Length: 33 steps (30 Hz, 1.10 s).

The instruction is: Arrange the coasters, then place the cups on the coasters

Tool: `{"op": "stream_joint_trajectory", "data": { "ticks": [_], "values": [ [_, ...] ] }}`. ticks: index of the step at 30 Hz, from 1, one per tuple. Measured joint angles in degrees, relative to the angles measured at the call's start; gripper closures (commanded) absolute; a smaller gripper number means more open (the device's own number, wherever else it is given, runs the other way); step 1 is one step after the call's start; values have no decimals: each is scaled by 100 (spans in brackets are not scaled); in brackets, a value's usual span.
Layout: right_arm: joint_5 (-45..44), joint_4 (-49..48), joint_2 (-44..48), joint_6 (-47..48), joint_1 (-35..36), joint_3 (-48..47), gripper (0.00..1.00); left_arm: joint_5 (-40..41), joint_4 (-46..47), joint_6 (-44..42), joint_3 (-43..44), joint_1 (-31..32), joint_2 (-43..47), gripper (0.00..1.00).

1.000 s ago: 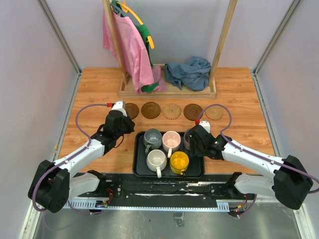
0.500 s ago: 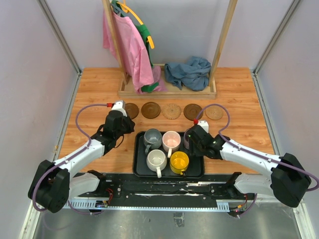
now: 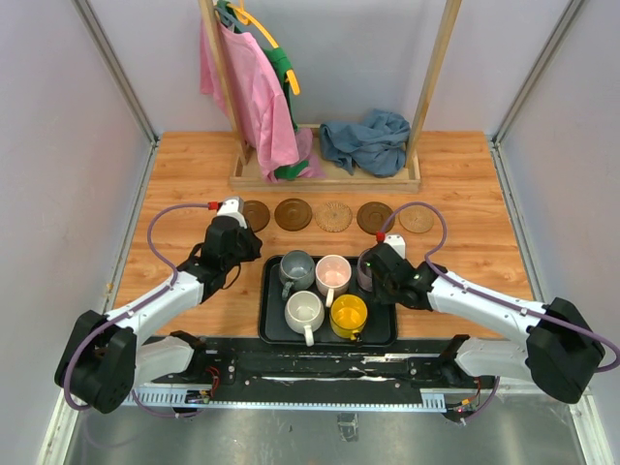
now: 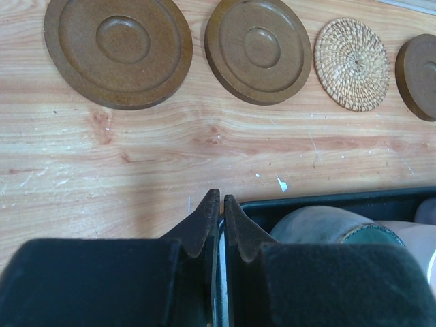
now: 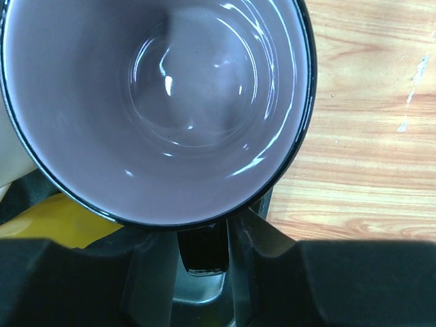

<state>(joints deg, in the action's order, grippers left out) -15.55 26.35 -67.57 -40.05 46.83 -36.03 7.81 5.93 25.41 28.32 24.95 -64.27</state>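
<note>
The right fingers [image 5: 253, 248] pinch the black handle [image 5: 203, 251] of the glossy lavender cup [image 5: 157, 102], which sits at the right end of the black tray [image 3: 272, 325]. The left fingers [image 4: 203, 228] are all but shut on nothing, tips over the tray's corner. Ringed wooden coasters [image 4: 118, 49] and a woven coaster [image 4: 352, 63] line the desk [image 4: 136, 157]
</note>
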Motion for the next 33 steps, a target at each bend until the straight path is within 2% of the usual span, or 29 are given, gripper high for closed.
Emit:
{"op": "stream_joint_trajectory", "data": {
  "ticks": [6,23,33],
  "values": [
    [72,-59,-37,11,11,-4,99,-2,0,15,-15,0,-13,89],
    [-15,-85,-195,142,13,-103,99,-2,2,17,-22,0,-48,89],
    [-562,472,551,636,15,-555,99,0,22,17,-39,0,-46,90]
  ]
}}
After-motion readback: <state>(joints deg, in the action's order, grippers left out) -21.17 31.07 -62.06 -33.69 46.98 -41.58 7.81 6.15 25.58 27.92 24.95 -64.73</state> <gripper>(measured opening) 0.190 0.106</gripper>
